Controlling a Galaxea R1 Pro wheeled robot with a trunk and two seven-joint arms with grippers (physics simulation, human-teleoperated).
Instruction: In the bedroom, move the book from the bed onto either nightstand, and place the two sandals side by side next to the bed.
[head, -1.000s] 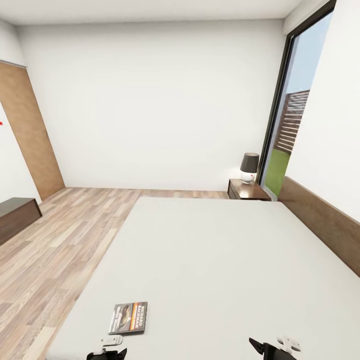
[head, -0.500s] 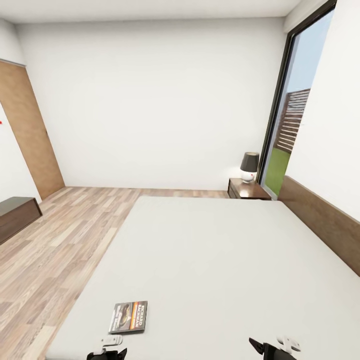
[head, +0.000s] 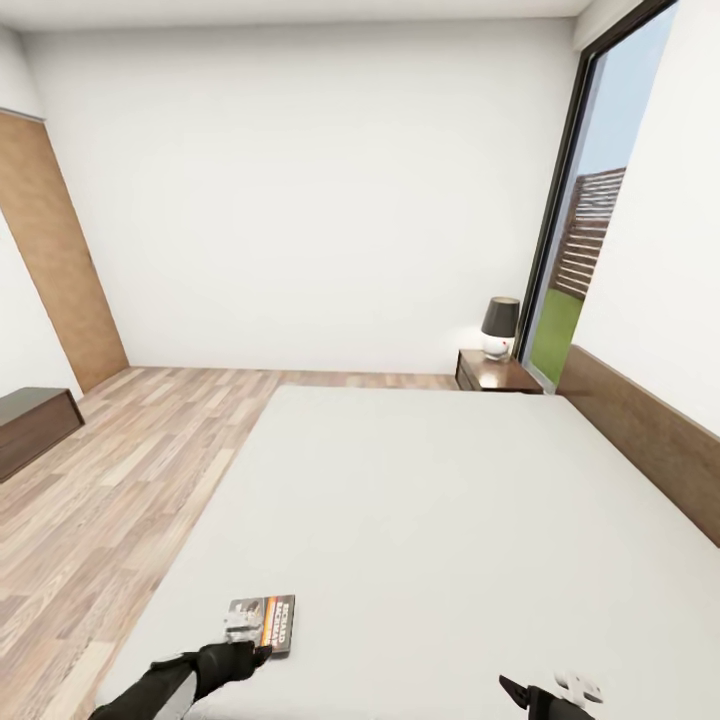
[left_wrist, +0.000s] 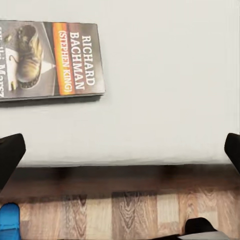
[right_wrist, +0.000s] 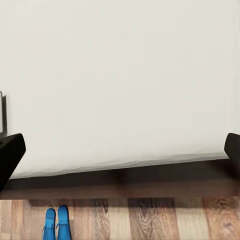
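The book (head: 268, 622) lies flat near the front edge of the bed (head: 430, 500), its dark cover with the orange band facing up. My left gripper (head: 240, 628) reaches over the book's near left corner. In the left wrist view the book (left_wrist: 50, 60) is ahead of the open left gripper (left_wrist: 120, 155), not between its fingers. My right gripper (head: 545, 695) hangs open over the bed's front edge. On the floor beside the bed frame, two blue sandals (right_wrist: 56, 222) lie together. A blue sandal (left_wrist: 7, 220) also peeks in at the left wrist view's corner. A nightstand (head: 495, 372) stands at the bed's far corner.
A lamp (head: 498, 328) sits on the nightstand beside the tall window (head: 590, 230). The dark headboard (head: 650, 430) runs along the right wall. A long low bench (head: 30, 425) and a wooden door (head: 60, 260) are at the left, with plank floor (head: 130, 470) between them and the bed.
My left arm has come up and forward, bringing its gripper over the book's near corner. The head view has tilted slightly. The right gripper has not moved.
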